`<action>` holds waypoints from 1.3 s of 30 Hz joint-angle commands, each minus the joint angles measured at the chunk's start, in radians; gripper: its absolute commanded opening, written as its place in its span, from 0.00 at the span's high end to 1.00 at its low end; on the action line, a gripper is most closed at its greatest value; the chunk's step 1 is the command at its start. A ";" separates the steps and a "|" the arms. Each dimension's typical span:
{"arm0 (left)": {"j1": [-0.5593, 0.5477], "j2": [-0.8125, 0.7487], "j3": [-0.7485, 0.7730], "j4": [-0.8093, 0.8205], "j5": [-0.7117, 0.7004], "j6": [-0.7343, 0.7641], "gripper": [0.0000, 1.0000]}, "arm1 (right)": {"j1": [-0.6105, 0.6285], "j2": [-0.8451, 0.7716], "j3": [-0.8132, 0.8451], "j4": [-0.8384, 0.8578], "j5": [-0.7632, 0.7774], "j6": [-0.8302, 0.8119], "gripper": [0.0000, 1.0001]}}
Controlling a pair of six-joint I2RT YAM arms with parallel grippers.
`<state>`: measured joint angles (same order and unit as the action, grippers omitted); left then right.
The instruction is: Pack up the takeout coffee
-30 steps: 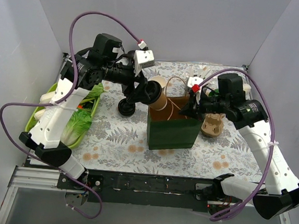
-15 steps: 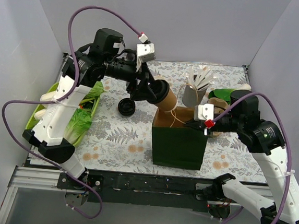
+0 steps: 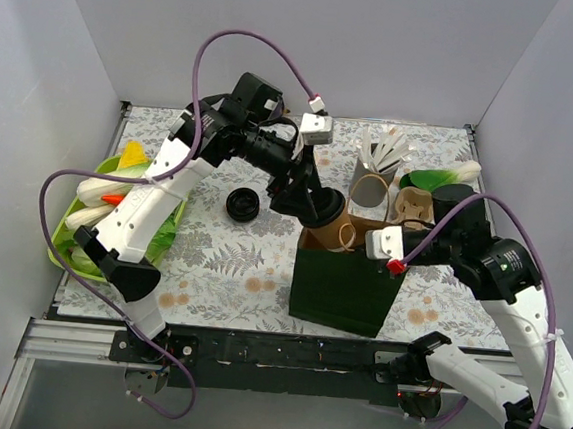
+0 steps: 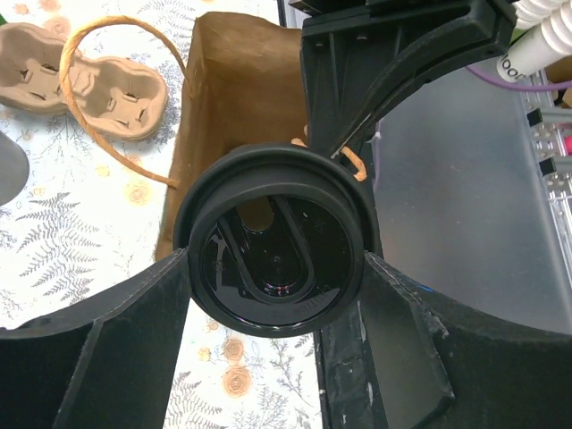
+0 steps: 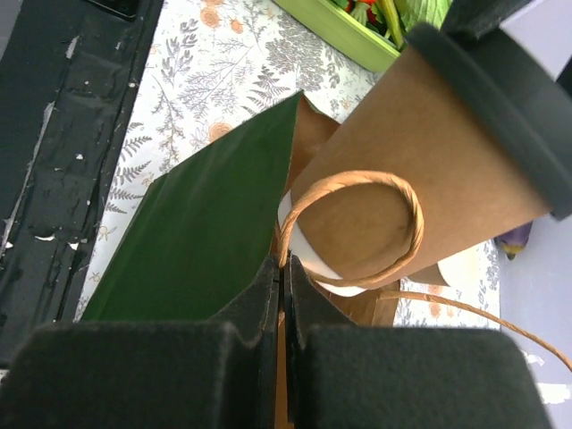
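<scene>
The takeout coffee (image 3: pixel 327 214), a tan paper cup with a black lid, is tilted over the open mouth of the green bag (image 3: pixel 345 290). My left gripper (image 3: pixel 303 196) is shut on it at the lid end. The left wrist view shows the black lid (image 4: pixel 273 268) between my fingers (image 4: pixel 107 357), with the bag's brown inside (image 4: pixel 232 107) beyond. My right gripper (image 3: pixel 385 253) is shut on the bag's rim. In the right wrist view it (image 5: pixel 283 268) pinches the rim by the twine handle (image 5: pixel 357 183), with the cup (image 5: pixel 438 161) just above the opening.
A loose black lid (image 3: pixel 243 205) lies left of the bag. A green tray (image 3: pixel 59 251) of vegetables is at the far left. Behind the bag stand a holder of white items (image 3: pixel 385 148), a lidless cup (image 3: pixel 370 190) and a cardboard cup carrier (image 3: pixel 415 203).
My left arm has swung right and lowered the coffee from above the bag's back left corner to its mouth. My right gripper still holds the rim; the bag leans a little.
</scene>
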<state>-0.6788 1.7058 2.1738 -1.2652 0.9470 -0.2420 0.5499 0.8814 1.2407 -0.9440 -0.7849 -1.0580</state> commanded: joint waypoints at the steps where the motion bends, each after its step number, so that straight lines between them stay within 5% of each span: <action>1: -0.019 -0.003 0.003 -0.014 0.036 0.050 1.00 | 0.033 0.004 0.016 -0.019 -0.005 -0.049 0.99; 15: -0.031 0.037 -0.023 0.021 0.038 0.089 1.00 | 0.094 -0.073 -0.015 -0.185 0.006 -0.348 0.99; 34: -0.185 0.117 -0.078 0.021 -0.158 0.236 1.00 | 0.096 -0.108 -0.017 -0.125 0.010 -0.320 0.99; 39: -0.222 0.143 -0.092 0.030 -0.218 0.276 1.00 | 0.094 -0.188 -0.050 -0.006 0.120 -0.220 0.63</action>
<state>-0.8761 1.8374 2.1006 -1.2583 0.7837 -0.0128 0.6418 0.7494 1.2114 -1.0653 -0.7486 -1.3617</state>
